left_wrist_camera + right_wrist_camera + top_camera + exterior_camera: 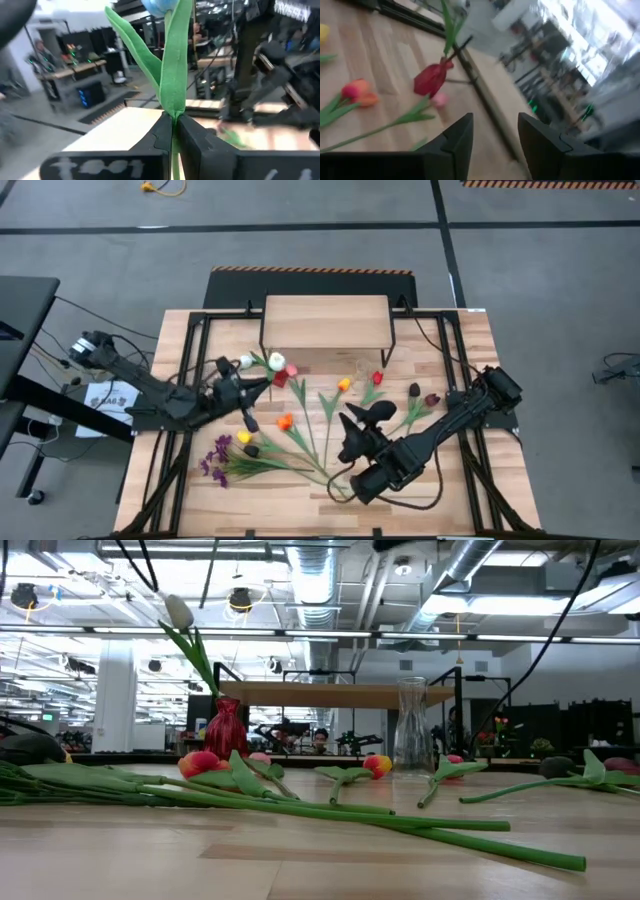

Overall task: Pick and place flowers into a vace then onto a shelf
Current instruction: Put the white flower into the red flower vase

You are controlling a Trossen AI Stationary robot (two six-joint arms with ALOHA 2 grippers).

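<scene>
My left gripper is over the table's left half, pointing level, shut on a light blue tulip with long green leaves. My right gripper hovers open over the table's middle with nothing between its fingers. Several tulips and purple sprigs lie flat on the planks. A clear glass vase stands upright in front of the light wood shelf, which rests on thin black legs at the far edge. My left gripper pinches the tulip's green stem between its two fingers, just below where the leaves spread. The fingers come level from the table's left and lie across the stem. The bloom rises above the fingers, and the tulip is clear of the table.
A small red vase-shaped thing with a pale tulip rising from it stands left of the glass vase. Black metal rails run along the table's sides. Cables trail from both arms.
</scene>
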